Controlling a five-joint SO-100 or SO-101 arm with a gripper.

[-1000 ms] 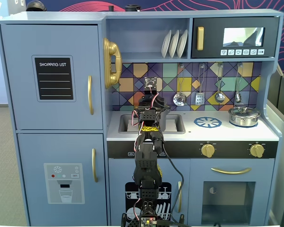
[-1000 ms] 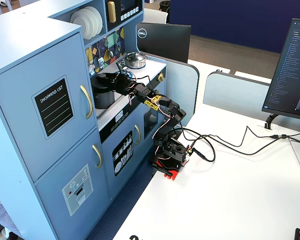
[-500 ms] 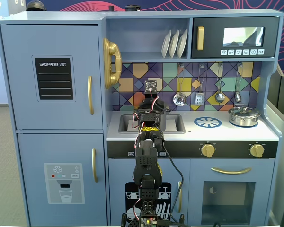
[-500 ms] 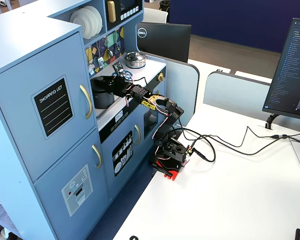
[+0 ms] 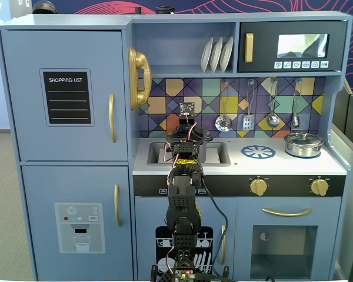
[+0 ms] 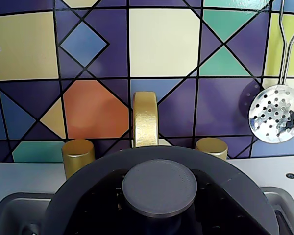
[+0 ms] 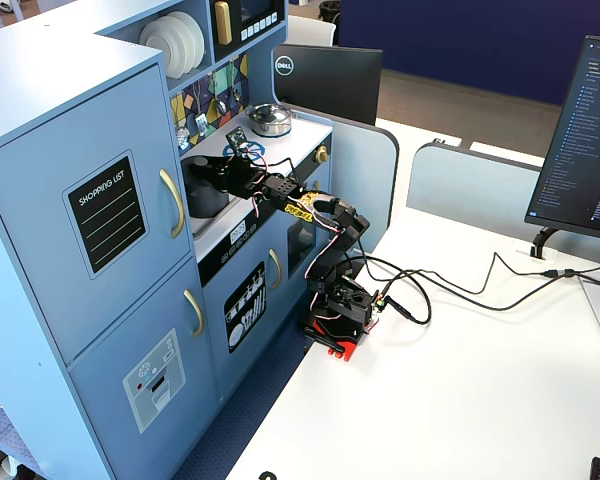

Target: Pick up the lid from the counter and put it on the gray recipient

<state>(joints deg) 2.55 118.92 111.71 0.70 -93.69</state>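
The lid (image 6: 88, 178), a matte dark-gray disc with a round central knob (image 6: 159, 187), fills the bottom of the wrist view. My gripper (image 6: 159, 198) is shut on the knob, with black fingers (image 6: 105, 203) on either side of it. In a fixed view from the side, the gripper (image 7: 228, 172) holds the lid level over the gray recipient (image 7: 206, 192), a tall dark pot that stands in the sink. Whether the lid rests on the rim I cannot tell. From the front, the arm and gripper (image 5: 185, 136) hide the pot.
A gold faucet (image 6: 145, 117) and two gold taps (image 6: 78, 155) stand just behind the lid. A slotted spoon (image 6: 277, 113) hangs at the right. The shiny steel pot (image 5: 303, 144) and blue-and-white burner disc (image 5: 258, 152) are on the counter right of the sink (image 5: 159, 154).
The arm has come down a little over the sink with the lid in the gripper, and its elbow has drawn slightly toward the kitchen. Nothing else has moved.
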